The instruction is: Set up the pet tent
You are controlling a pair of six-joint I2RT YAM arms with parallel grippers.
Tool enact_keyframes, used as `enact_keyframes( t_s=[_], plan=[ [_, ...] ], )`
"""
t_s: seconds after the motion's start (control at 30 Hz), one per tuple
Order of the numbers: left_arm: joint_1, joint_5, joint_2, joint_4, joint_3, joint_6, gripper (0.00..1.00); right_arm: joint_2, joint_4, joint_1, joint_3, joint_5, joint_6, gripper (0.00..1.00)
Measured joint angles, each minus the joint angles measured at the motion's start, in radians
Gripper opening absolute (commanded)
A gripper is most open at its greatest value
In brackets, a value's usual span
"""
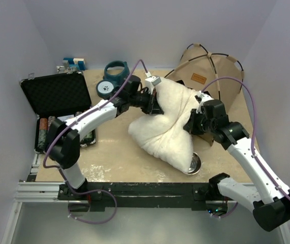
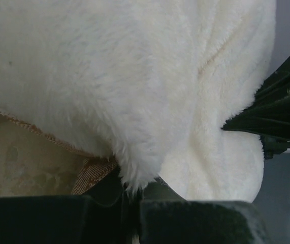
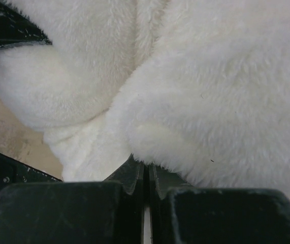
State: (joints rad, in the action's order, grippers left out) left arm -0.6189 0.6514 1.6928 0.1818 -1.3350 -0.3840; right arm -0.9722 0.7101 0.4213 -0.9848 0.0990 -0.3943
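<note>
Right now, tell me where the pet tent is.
In the top view the pet tent sits at the far right corner of the table, just behind the white fluffy cushion.

The cushion (image 1: pixel 167 122) is fluffy plush, the tent (image 1: pixel 221 76) matt tan cloth, the bowl (image 1: pixel 194 163) shiny metal.
</note>
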Motion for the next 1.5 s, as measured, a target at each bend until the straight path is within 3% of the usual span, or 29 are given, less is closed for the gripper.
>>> enact_keyframes(
  t_s=[0.37,0.53,0.77,0.8,0.93,1.23,1.4,1.5],
  plan=[
    [-0.040,0.016,0.274,0.054,-0.246,0.019,0.00,-0.005,-0.010,-0.049,0.103,0.108,-0.084,0.00],
    [-0.047,0.018,0.339,0.100,-0.276,0.029,0.00,-0.010,-0.029,-0.048,0.105,0.212,-0.093,0.00],
    [-0.027,-0.008,0.348,0.126,-0.286,0.020,0.00,-0.111,-0.085,-0.047,0.020,0.198,-0.078,0.00],
    [-0.018,-0.013,0.347,0.127,-0.286,0.019,0.00,-0.141,-0.105,-0.047,-0.007,0.181,-0.076,0.08],
    [0.007,-0.034,0.346,0.128,-0.286,0.018,0.00,-0.249,-0.165,-0.048,-0.085,0.117,-0.069,0.18],
    [0.009,-0.056,0.349,0.133,-0.286,0.014,0.00,-0.477,-0.182,-0.082,-0.179,-0.068,-0.070,0.29],
    [0.006,-0.045,0.349,0.111,-0.286,-0.003,0.00,-0.559,-0.207,-0.183,-0.194,-0.069,-0.052,0.54],
    [0.003,-0.040,0.349,0.090,-0.288,-0.008,0.03,-0.547,-0.209,-0.178,-0.225,-0.020,-0.014,0.70]
  ],
)
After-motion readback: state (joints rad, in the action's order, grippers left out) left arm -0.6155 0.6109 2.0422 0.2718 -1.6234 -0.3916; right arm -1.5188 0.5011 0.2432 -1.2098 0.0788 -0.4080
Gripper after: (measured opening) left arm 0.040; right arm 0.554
